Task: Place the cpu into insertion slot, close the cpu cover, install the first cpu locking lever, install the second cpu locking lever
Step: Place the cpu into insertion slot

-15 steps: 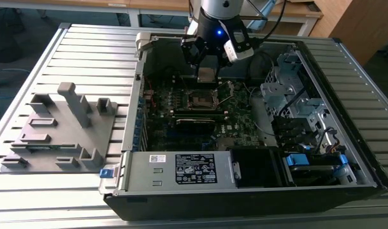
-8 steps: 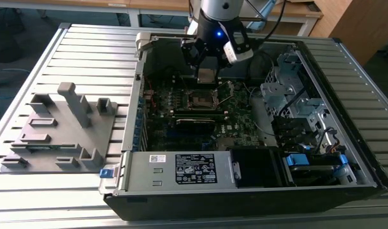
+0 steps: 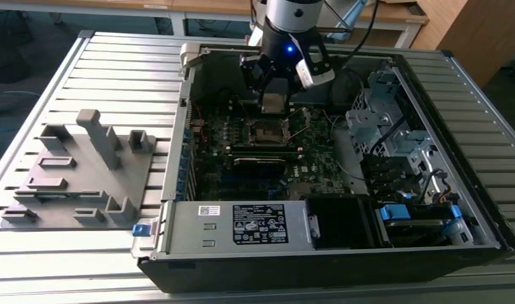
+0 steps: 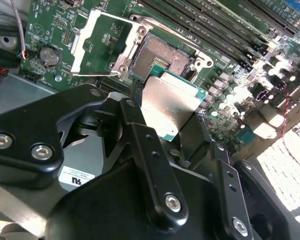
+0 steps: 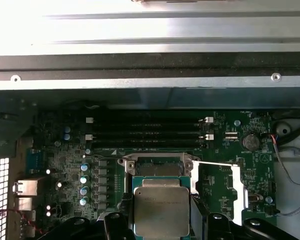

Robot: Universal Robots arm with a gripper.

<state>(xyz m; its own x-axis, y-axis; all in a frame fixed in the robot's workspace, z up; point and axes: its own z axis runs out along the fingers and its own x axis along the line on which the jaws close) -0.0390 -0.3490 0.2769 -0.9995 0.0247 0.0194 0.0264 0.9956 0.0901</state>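
Pincer (image 3: 274, 106) is clamped on the cpu (image 4: 168, 107), fingers (image 4: 140, 130) pressing two opposite edges, and I see that in both wrist views. My arm (image 3: 291, 19) comes down from the top of the exterior view into the open computer case (image 3: 177, 145), wrist aimed at the green motherboard (image 3: 317, 168). Grey fixture block (image 3: 71, 183) sits on the slatted table, exterior view's left. Insertion slot (image 4: 162, 56) lies bare, its dark middle exposed, with the chip hanging just above, not seated. Cpu cover (image 4: 82, 42) is swung open, lying beside the socket.
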